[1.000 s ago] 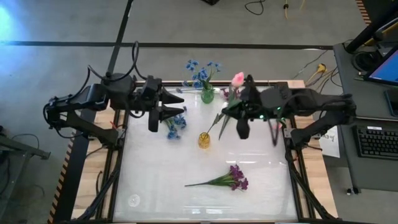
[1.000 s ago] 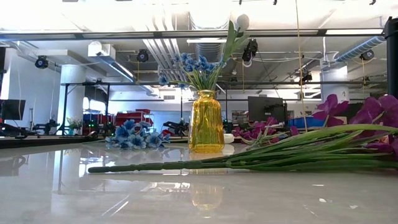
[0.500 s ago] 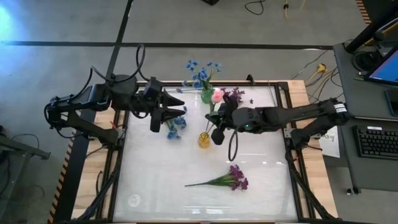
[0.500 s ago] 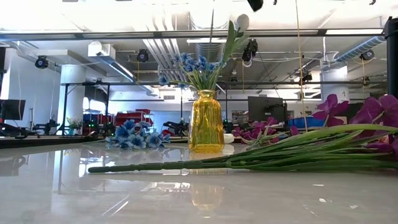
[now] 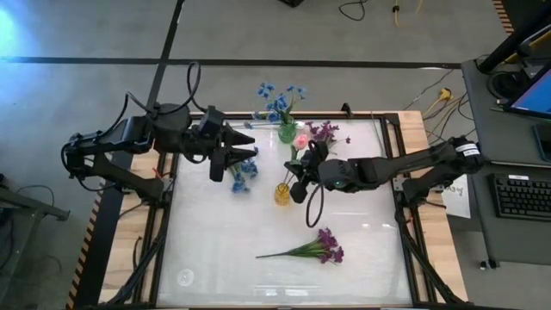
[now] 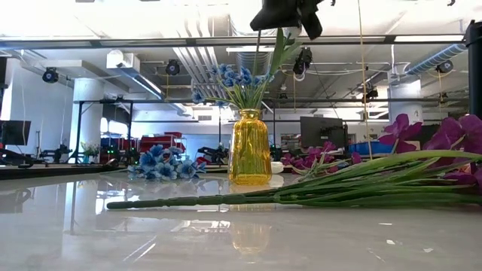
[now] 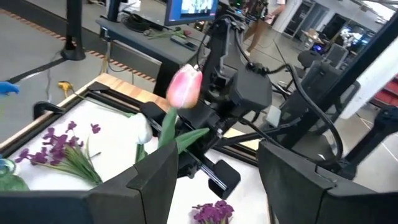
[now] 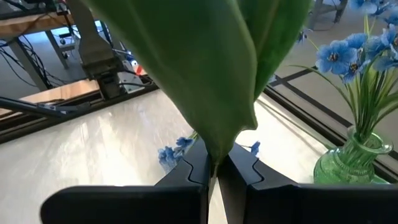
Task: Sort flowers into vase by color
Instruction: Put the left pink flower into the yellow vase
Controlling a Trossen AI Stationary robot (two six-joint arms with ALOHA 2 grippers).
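A pink tulip (image 5: 300, 139) (image 7: 185, 86) stands upright in the air above the yellow vase (image 5: 281, 194) (image 6: 249, 148), with my right gripper (image 5: 300, 179) (image 8: 212, 167) shut on its stem. A white bud (image 6: 292, 26) on a green leaf rises from that vase. Behind it, a green vase (image 5: 287, 132) (image 8: 351, 163) holds blue blossoms (image 5: 277, 97). A blue bunch (image 5: 244, 172) and a purple bunch (image 5: 323, 245) lie on the table. My left gripper (image 5: 232, 162) (image 7: 217, 180) hovers open at the left, above the blue bunch. My right gripper pinches the tulip's green stem (image 8: 214, 160) between its two shut fingers, just below the broad leaf (image 8: 205, 74). The fingers reach in nearly level from the table's right and lie across the stem. The bud is up, and the thin lower stem (image 6: 257, 53) hangs toward the vase mouth.
More purple flowers (image 5: 325, 131) lie at the back of the table, beside the green vase. The long green stems of the near purple bunch (image 6: 316, 192) stretch across the table's front. The near left part of the table top (image 5: 207, 250) is bare.
My right gripper has come down and toward the table's left and near side with the pink tulip, from beside the green vase to above the yellow vase. The tulip has stayed upright in the shut fingers.
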